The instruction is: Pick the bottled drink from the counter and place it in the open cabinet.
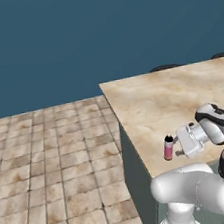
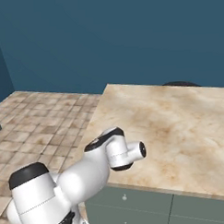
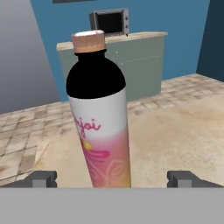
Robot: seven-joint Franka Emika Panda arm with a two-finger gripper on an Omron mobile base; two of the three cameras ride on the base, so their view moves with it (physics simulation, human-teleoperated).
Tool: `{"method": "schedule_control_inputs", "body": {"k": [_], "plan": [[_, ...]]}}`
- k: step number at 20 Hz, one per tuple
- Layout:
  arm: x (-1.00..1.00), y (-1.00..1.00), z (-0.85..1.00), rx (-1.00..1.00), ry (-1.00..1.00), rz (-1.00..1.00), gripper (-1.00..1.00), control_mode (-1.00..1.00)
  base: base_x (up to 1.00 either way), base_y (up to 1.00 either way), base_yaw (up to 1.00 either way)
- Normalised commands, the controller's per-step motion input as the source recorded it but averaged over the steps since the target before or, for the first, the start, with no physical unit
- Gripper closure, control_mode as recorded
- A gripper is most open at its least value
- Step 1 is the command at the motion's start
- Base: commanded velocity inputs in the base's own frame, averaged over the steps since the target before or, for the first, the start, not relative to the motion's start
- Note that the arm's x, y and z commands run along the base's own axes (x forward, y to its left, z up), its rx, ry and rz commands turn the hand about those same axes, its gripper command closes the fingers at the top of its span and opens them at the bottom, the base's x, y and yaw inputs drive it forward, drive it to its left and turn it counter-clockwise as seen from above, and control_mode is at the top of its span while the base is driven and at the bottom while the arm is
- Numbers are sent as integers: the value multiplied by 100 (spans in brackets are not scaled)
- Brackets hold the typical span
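Hand view: slim pink bottled drink, dark shoulder, orange cap, stands upright on beige marble bench near its front edge. Tool spread, fingertips flanking bottle, not touching. Reach step; next, close in and pinch.

Bottled drink standing between the spread fingers, bare counter all around

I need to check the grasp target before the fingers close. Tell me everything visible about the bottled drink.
The bottled drink is a slim bottle with an orange-tan cap, dark shoulders and a white label that fades to pink and yellow, with pink script. It looks like smooth plastic. It stands upright on the counter near its left front edge, lid on. The gripper is level with its lower body, one finger on each side, apart from it.
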Motion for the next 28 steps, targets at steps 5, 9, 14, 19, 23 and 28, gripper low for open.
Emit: {"method": "schedule_control_inputs", "body": {"k": [5,9,14,19,23,28], "plan": [[0,0,-14,1,0,0,-100,-100,0,0,0],[0,3,-2,0,0,0,-100,-100,0,0,0],[0,12,0,0,0,0,-100,-100,0,0,0],[0,30,0,1,0,1,-100,-100,0,0,0],[0,24,0,0,0,0,-100,-100,0,0,0],[0,19,0,0,0,0,-100,-100,0,0,0]]}}
